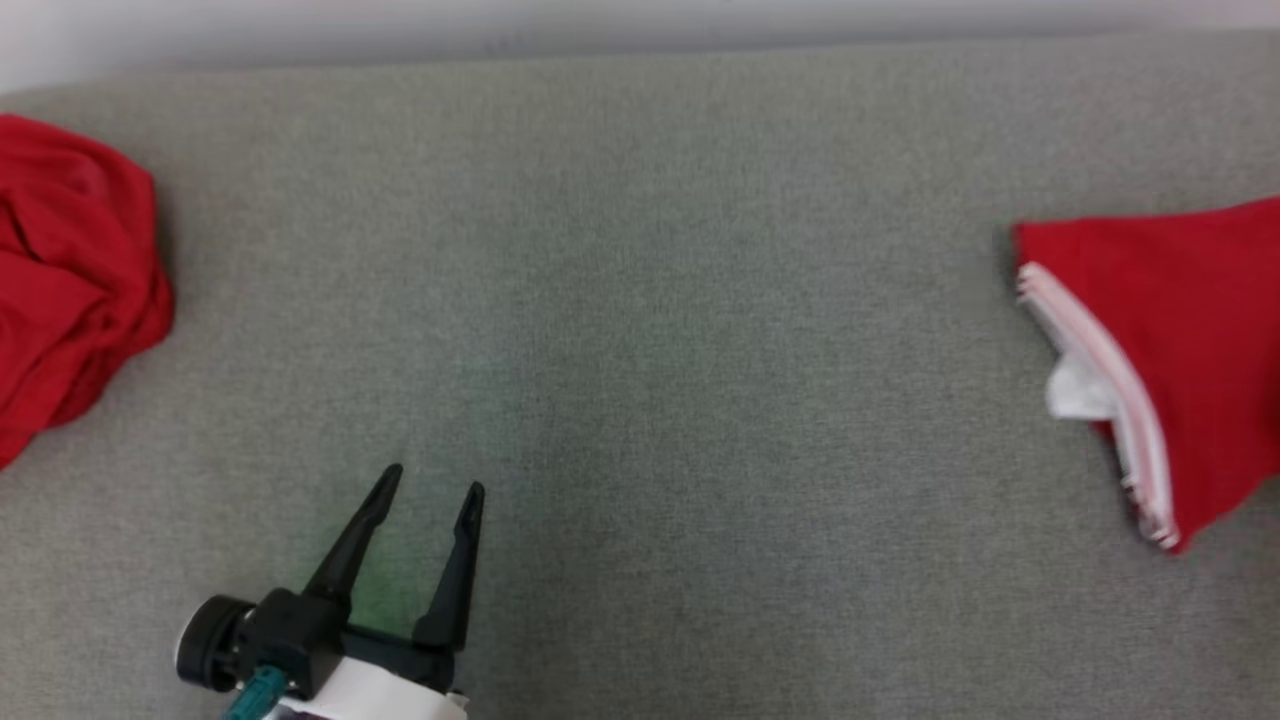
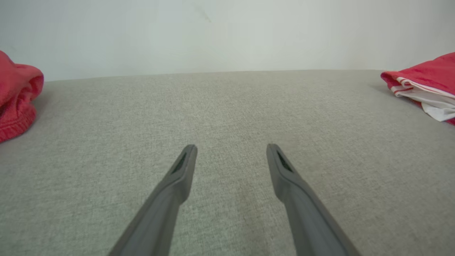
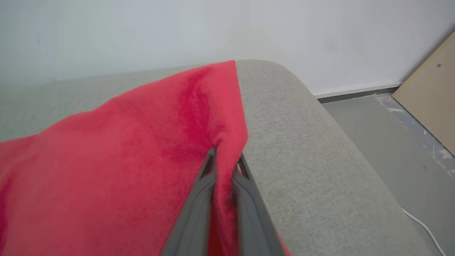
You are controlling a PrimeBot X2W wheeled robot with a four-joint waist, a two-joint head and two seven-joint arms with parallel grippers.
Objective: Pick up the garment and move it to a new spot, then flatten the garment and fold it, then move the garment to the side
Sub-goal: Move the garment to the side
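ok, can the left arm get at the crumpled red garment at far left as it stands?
Probably yes. The left gripper stands open and empty, and just bare grey upholstery lies between it and the crumpled red garment, to its left. Reach itself is a guess.

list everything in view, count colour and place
grey woven fabric surface: one, grey, under both garments
crumpled red cloth garment: one, red, surface's far left
red garment with white striped trim: one, red and white, surface's far right
plain wall: one, white, behind the surface
smooth floor: one, grey, beyond the surface's rounded end
flat tan board: one, tan, on the floor by the wall
thin cable: one, white, on the floor
left pincer: one, dark, open over bare surface
right pincer: one, dark, shut on the trimmed garment's red cloth
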